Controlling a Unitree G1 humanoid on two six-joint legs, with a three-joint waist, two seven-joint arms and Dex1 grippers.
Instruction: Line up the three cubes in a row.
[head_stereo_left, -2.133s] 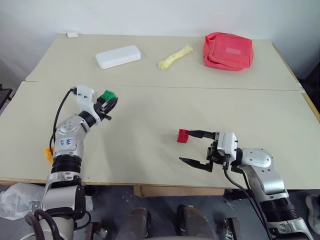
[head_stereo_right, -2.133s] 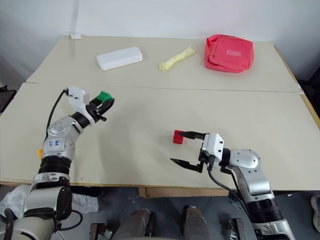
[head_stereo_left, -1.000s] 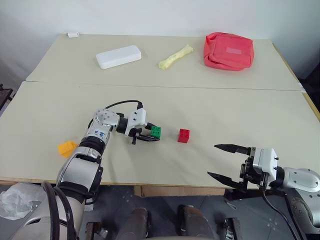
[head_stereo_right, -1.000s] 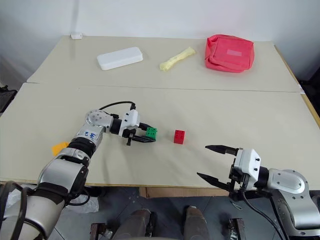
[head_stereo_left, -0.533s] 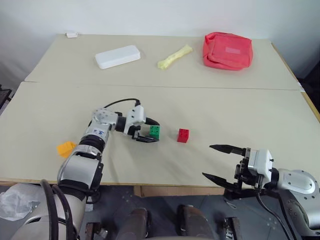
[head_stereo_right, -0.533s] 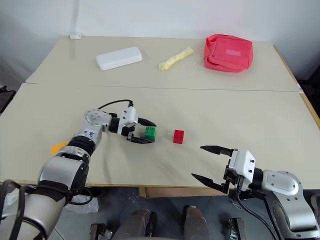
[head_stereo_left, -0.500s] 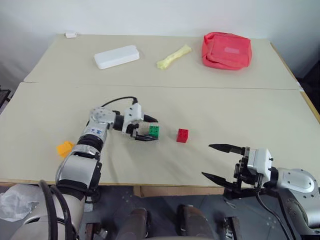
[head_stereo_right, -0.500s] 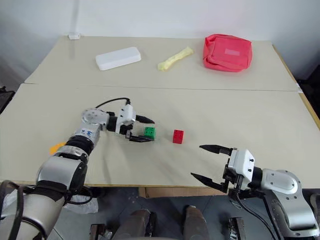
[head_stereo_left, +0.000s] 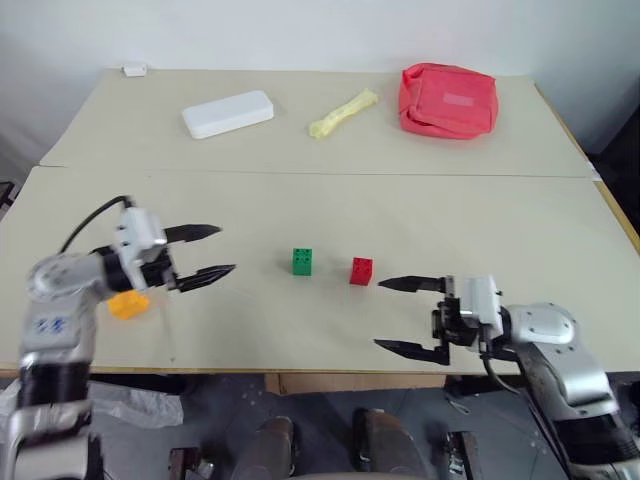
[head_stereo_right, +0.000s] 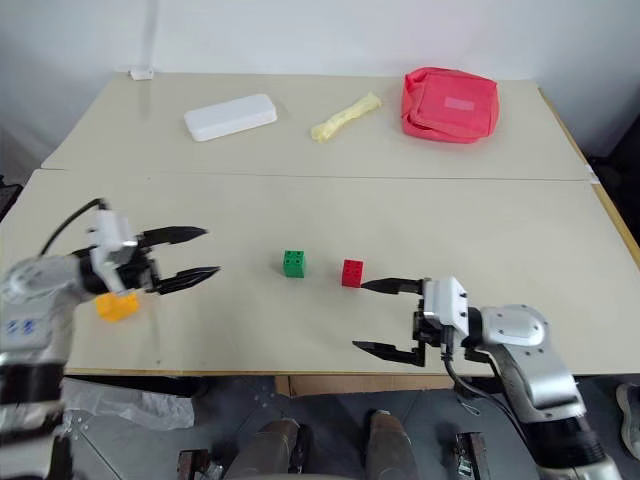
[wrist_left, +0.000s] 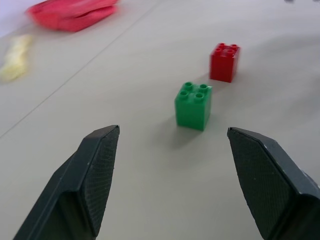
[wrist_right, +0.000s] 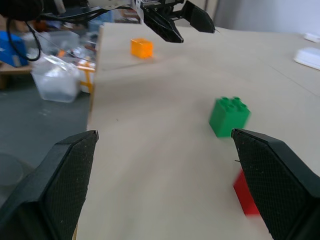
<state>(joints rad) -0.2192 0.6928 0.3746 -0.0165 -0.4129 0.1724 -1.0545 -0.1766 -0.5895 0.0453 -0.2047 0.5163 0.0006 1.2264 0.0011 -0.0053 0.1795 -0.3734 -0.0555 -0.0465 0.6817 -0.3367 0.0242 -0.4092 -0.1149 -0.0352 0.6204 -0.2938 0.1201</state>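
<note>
While both sets of jaws stood wide open and held nothing, the three cubes rested on the near half of a beige counter (head_stereo_left: 420, 215). The green cube (head_stereo_left: 302, 261) and the red cube (head_stereo_left: 361, 271) sat close together near the middle, studs up, with a small gap between them and the green one on the robot's left. The orange-yellow cube (head_stereo_left: 129, 304) lay well apart from them, near the counter's left front edge.

The left gripper (head_stereo_left: 211, 252) hovered just beside the orange-yellow cube, pointing level toward the green cube, its black fingers spread. The right gripper (head_stereo_left: 394, 316) hung near the front edge, pointing left, its upper fingertip close to the red cube but apart from it.

At the far side lay a white rectangular case (head_stereo_left: 228, 113), a pale yellow object (head_stereo_left: 341, 111) and a pinkish-red pouch (head_stereo_left: 448, 100).
</note>
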